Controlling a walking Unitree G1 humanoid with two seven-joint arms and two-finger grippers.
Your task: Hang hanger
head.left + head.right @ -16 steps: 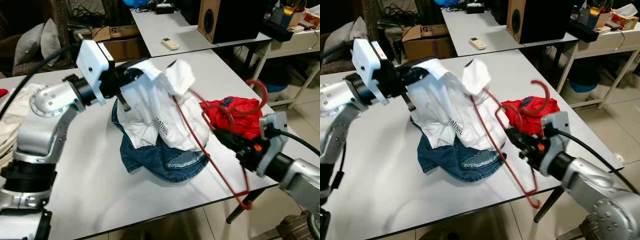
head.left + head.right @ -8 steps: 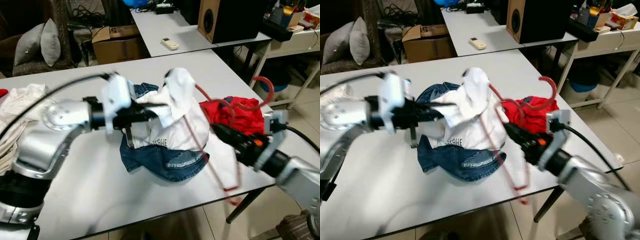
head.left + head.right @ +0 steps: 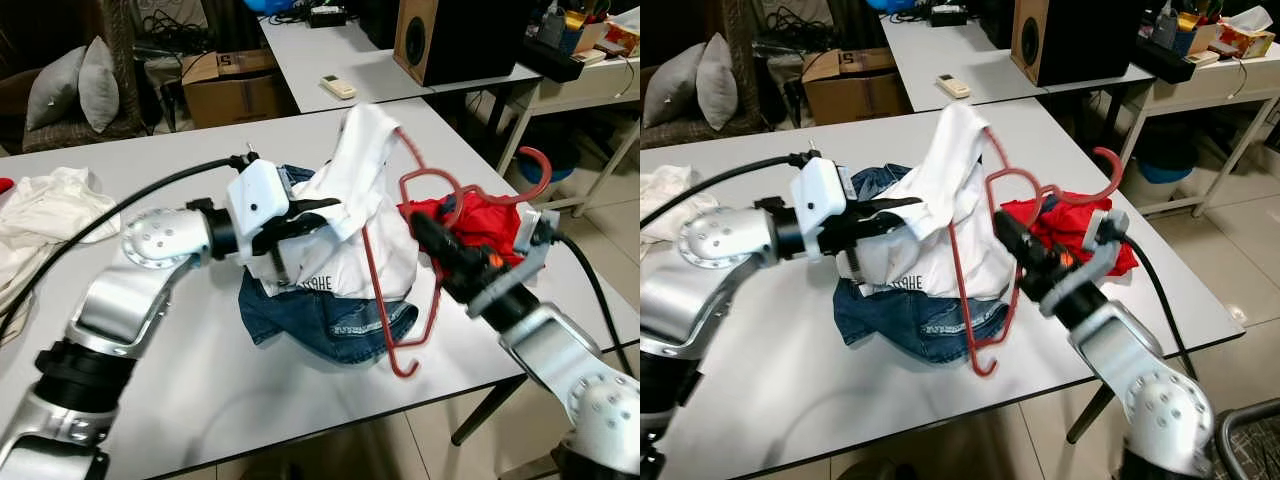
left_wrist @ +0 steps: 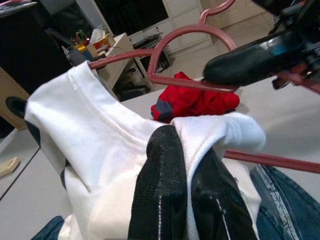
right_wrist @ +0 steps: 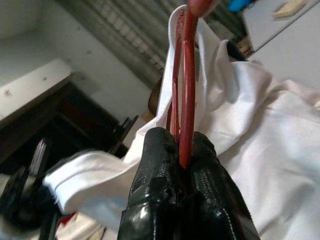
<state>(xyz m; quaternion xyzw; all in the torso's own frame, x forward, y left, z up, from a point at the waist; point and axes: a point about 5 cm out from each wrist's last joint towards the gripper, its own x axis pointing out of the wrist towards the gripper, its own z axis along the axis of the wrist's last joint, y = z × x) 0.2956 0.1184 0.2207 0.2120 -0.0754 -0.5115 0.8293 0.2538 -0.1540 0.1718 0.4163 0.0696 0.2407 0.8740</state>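
Note:
A red wire hanger (image 3: 372,290) stands nearly upright over the table, its hook (image 3: 535,165) pointing right. My right gripper (image 3: 425,230) is shut on it near the neck, and the right wrist view shows the fingers (image 5: 155,170) clamped on the red wire. One shoulder of the hanger sits inside a white T-shirt (image 3: 365,170), which is lifted off the pile. My left gripper (image 3: 325,210) is shut on a fold of that shirt, seen close up in the left wrist view (image 4: 187,150).
Blue jeans (image 3: 330,325) lie under the shirt, with a red garment (image 3: 485,220) to the right. A white cloth (image 3: 50,200) lies at the grey table's (image 3: 150,400) left end. Behind are a second table with a remote (image 3: 338,87), a speaker (image 3: 450,35) and a cardboard box (image 3: 235,85).
My right gripper has lifted and swung the hanger upright toward the shirt. My left gripper has moved lower and toward the middle, still holding the white shirt.

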